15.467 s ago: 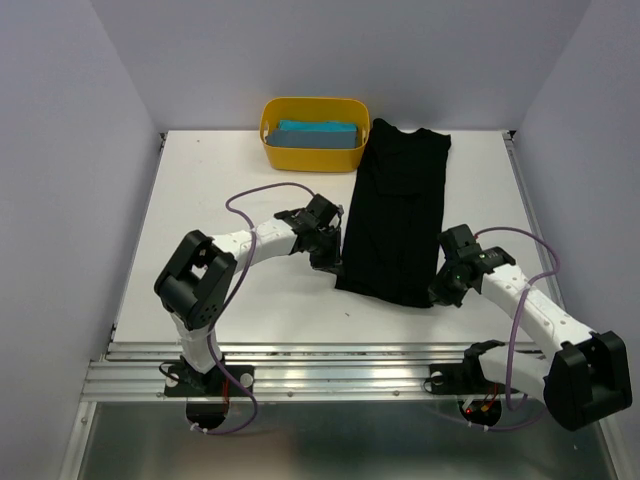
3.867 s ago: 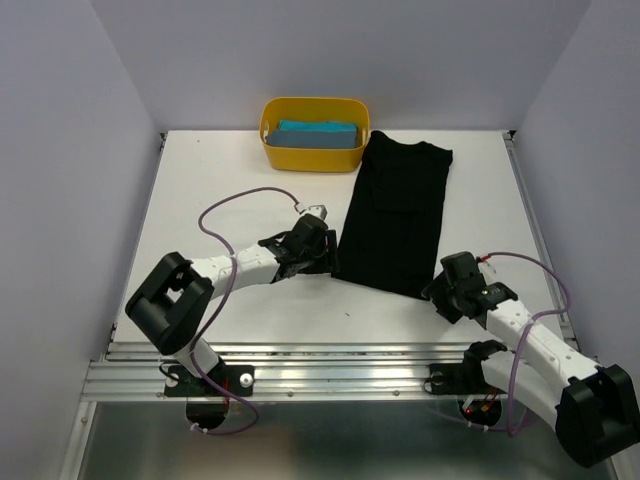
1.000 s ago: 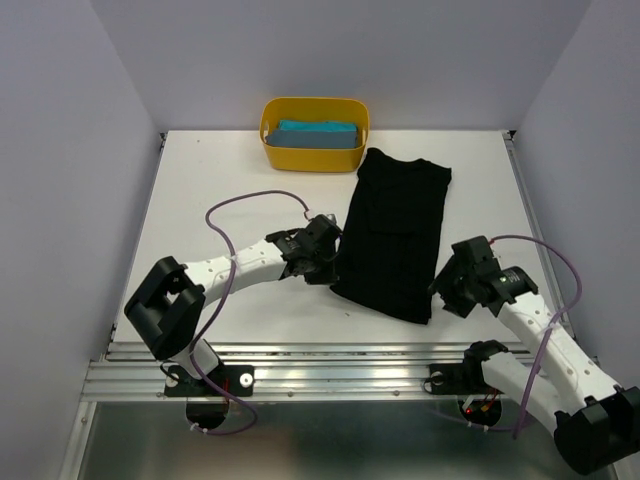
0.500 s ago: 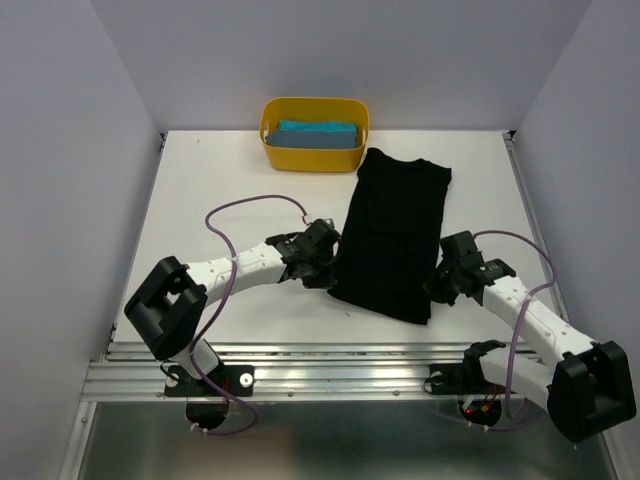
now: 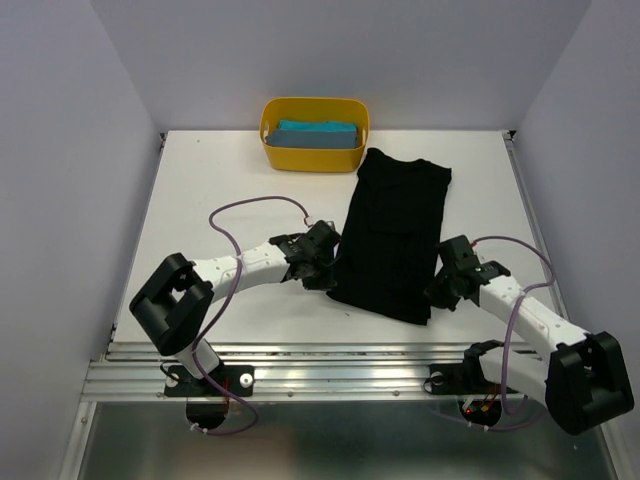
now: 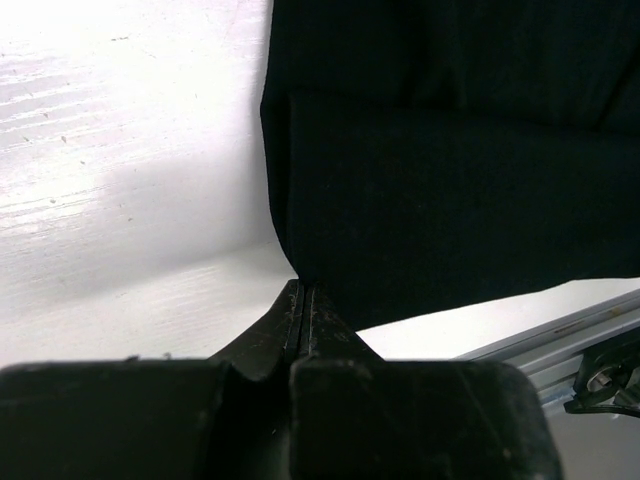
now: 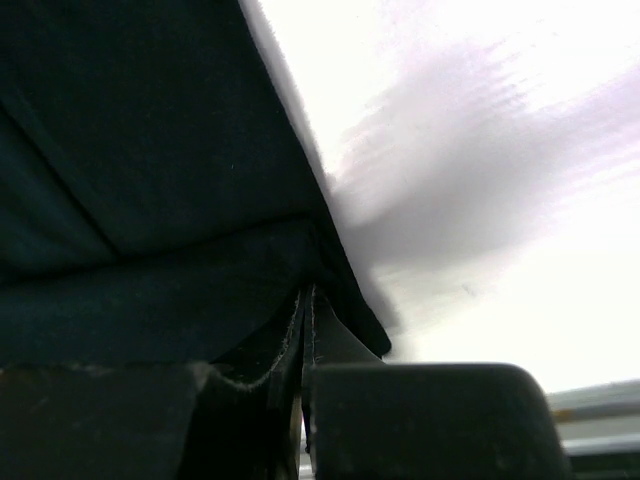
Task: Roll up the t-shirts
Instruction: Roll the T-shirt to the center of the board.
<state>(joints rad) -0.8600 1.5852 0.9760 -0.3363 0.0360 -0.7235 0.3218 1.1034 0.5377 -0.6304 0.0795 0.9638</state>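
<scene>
**Black tee held at both near corners**

The black t-shirt lies flat on the white surface, folded lengthwise into a long strip. Its collar end is far and its hem end is toward my bases, a bit right of centre and slightly slanted. My left fingers are pressed together at its near-left corner, w/ the cloth edge nipped at the tips, as the wrist cam shows. My right fingers are closed too, pinching the near-right corner, w/ dark cloth draped over and around the tips. From above, the strip's near end sits between the two sets of fingers, both low on the surface.

The teal t-shirt sits folded inside the yellow tub at the far edge, just left of the black tee's collar end. Tub and tee are v. close; can't tell if they touch. Purple cables arc above the surface on each side.
</scene>
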